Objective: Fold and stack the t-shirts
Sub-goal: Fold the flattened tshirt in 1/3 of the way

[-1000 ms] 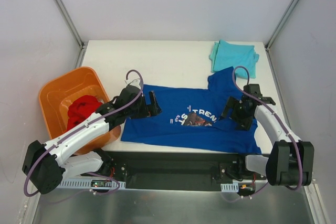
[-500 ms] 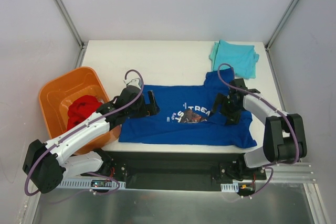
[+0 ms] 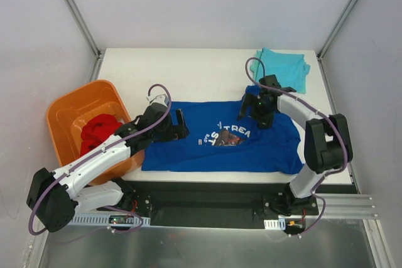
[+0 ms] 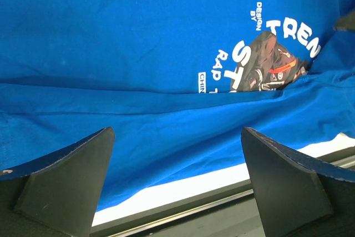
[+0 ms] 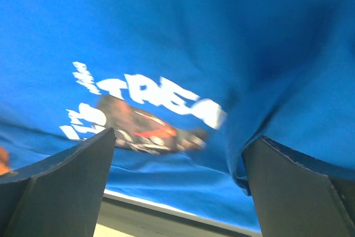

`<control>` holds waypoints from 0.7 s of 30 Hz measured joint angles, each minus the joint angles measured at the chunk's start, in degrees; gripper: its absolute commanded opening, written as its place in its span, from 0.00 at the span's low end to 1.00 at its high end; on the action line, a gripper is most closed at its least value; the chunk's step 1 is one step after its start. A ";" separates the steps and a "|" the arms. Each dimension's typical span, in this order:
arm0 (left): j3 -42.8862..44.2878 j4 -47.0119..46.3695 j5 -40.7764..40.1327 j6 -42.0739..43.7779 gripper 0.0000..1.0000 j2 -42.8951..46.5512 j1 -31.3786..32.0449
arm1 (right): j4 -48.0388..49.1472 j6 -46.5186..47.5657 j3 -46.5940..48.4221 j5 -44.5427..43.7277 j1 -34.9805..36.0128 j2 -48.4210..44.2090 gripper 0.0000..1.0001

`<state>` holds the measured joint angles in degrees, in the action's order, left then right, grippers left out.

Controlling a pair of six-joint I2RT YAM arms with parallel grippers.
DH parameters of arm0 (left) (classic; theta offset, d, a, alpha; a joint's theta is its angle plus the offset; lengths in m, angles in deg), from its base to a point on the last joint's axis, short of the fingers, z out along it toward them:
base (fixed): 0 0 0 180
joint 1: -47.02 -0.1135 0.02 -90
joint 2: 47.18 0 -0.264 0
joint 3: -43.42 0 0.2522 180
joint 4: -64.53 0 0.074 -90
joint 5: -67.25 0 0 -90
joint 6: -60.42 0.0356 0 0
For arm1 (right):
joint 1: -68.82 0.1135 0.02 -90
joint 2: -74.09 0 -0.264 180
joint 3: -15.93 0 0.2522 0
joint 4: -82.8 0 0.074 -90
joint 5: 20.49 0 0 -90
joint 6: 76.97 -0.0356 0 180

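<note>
Clearly, left claw (image 3: 182, 123) and right claw (image 3: 253, 115) both agape over the blue t-shirt (image 3: 251, 152).

left arm (image 3: 94, 162): reaching from its near-left base forward and to the right, white links sharply bent at the elbow.
left gripper (image 3: 183, 125): jaws wide apart, nothing between them, tips aimed to the right.
right arm (image 3: 317, 131): upper link standing up on the near right, forearm angled back and to the left.
right gripper (image 3: 253, 116): jaws spread wide, empty, tipped downward.
</note>
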<state>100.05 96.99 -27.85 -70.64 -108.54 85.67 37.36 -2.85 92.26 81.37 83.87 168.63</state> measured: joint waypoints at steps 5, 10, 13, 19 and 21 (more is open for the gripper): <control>0.00 0.94 -0.85 0.00 1.00 0.87 0.00 | 1.84 -1.16 7.48 2.82 2.51 6.47 0.97; 0.28 1.84 -2.23 0.04 0.99 0.98 -0.04 | 1.79 -3.21 12.68 1.73 3.52 7.85 0.97; 2.21 2.89 -2.86 0.07 0.99 -0.35 -0.44 | 0.37 -3.85 13.57 -1.53 3.50 7.74 0.97; 6.80 3.02 -2.84 0.57 0.99 -5.81 -2.03 | -7.74 -3.37 16.04 -8.87 3.54 7.91 0.97; 7.61 3.06 -2.89 1.05 0.99 -7.21 -2.05 | -9.05 -3.02 15.89 -10.49 3.54 7.91 0.97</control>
<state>107.66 100.05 -30.74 -69.59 -115.75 83.62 28.31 -5.87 108.15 70.88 87.41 176.54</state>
